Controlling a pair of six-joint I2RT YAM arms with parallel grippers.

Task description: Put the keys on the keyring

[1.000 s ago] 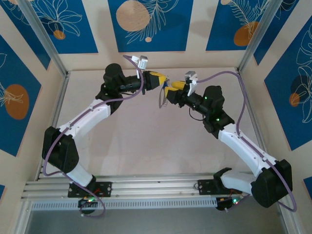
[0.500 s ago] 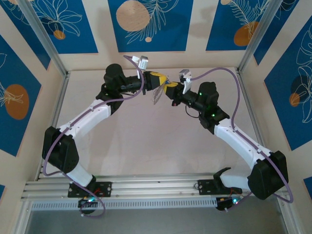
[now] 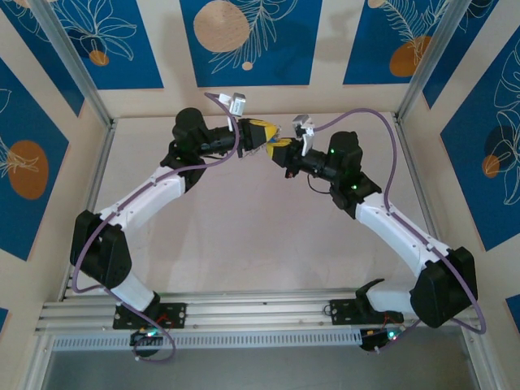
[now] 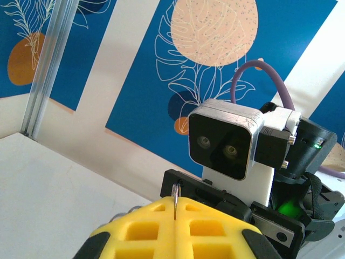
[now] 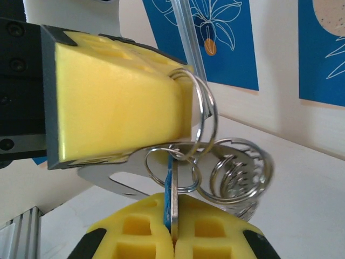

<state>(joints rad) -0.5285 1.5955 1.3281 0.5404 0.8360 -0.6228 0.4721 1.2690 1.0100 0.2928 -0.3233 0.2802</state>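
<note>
Keyring (image 5: 211, 116): thin wire rings, polished silver metal, glossy, smooth. Coiled wire loops (image 5: 237, 172) with same shine.
Flat plate (image 5: 113, 181): grey metal, duller satin.
Key (image 5: 170, 197): slim silver metal edge, blue plastic face, smooth.
Left jaws: pads (image 5: 118, 97) yellow, foam-like, matt, fine grain; black hard plastic backing.
Right jaws: pads (image 5: 135, 224) same yellow stuff, moulded square recesses.
Desk (image 3: 244, 244): white, matt, smooth.
Wrist camera (image 4: 223, 140): satin silver casing, glossy lenses.
Cable (image 3: 382, 122): purple, smooth sheath.
Frame posts (image 3: 73, 65): bare aluminium, satin.

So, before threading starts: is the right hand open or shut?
Shut. The right hand has its yellow pads pressed together, pinching the key edge-on between them.
</note>
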